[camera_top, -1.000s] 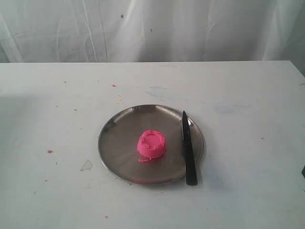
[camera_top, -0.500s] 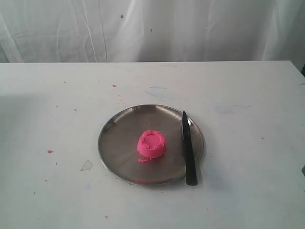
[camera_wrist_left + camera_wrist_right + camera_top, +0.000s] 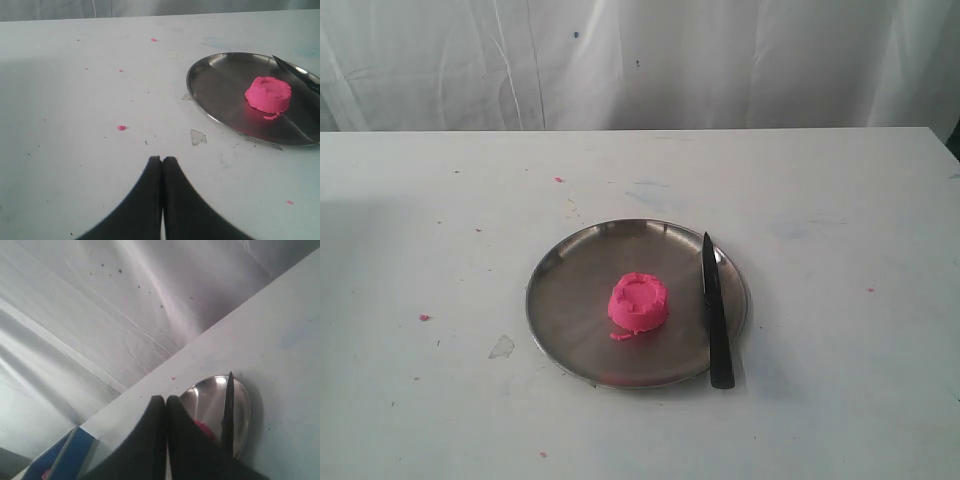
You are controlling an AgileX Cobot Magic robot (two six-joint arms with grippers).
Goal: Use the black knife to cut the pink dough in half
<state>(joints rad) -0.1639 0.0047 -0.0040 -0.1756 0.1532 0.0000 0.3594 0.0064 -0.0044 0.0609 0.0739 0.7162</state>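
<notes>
A creased white sheet hangs behind a white worktop, scuffed and flecked. Neither arm enters the exterior view. Each shows only through its own wrist camera.

A round steel plate sits well beyond the tips of the left fingers and off to one side of them, its far rim cut by the frame edge there. The left fingers are pressed together, holding nothing, above bare worktop. The right fingers are likewise closed and empty, raised well away from the plate and tilted so that the sheet fills much of their view. They block most of the plate from that camera.

The black knife lies flat on the plate's side farthest from the left fingers, its handle end overhanging the rim. From the left wrist only its blade and the start of its handle show.

The pink dough, one uncut round puck with a ridged rim, rests near the plate's middle, just beside the knife but apart from it. From the right wrist it is a mere pink sliver behind the fingers.

A blue object, too cropped to identify, shows beside the right fingers.

One pink crumb lies on the worktop near the left fingertips.
</notes>
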